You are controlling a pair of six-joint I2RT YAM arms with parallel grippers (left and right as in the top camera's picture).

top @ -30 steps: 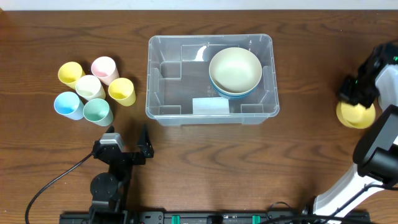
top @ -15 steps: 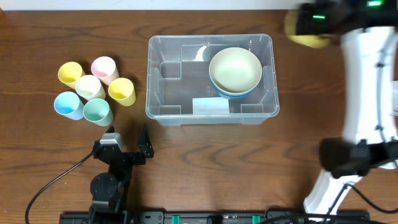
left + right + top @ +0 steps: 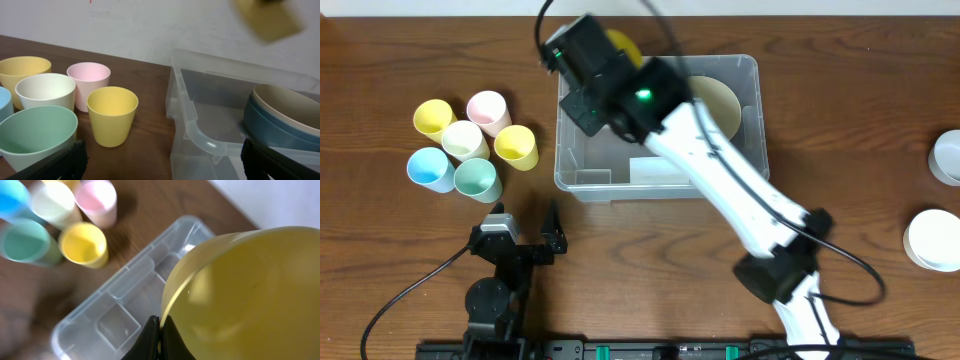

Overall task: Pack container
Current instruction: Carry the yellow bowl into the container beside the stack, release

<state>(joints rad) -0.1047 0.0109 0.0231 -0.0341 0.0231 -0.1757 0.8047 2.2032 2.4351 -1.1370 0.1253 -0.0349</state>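
Gripping: right jaws pinched closed on a yellow bowl's (image 3: 240, 290) rim, above the container's (image 3: 582, 178) far edge.
Left jaws: spread wide, empty, low over the bench (image 3: 420, 260).
Container: mid-bench, beside six cups (image 3: 470, 145), stacked bowls (image 3: 720, 100) inside.

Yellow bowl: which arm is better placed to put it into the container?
Right. The right gripper is shut on the yellow bowl, over the container. The left gripper is open and empty, near the cups.
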